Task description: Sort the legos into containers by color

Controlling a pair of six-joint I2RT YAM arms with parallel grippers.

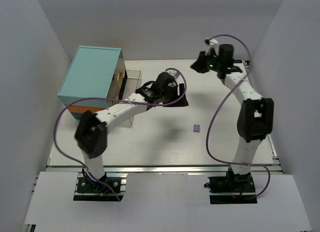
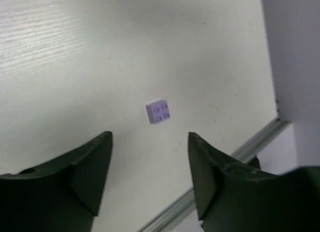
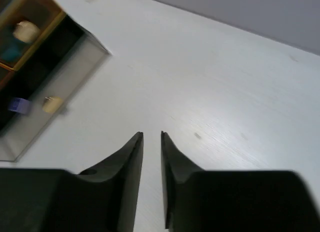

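Lego [image 2: 158, 112], pale purple and square, flat on the tabletop [image 1: 160, 142] just near-right of the left claw [image 2: 150, 137], centred ahead of its wide-apart jaws; no long axis to match. Far closer to it than to the right claw [image 3: 151, 142], pinched together, empty, at the far side.

1 purple lego [image 1: 196, 127] on tbl [image 1: 150, 142], 1 cabinet [image 1: 92, 74].

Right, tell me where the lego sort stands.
Looks nearly done: only one pale purple lego shows on the table, and a purple piece seems to sit in the clear drawer. In hand: nothing; the left pincer hangs open, aimed at that lego, and the right pincer is shut and empty. Left: bin it.
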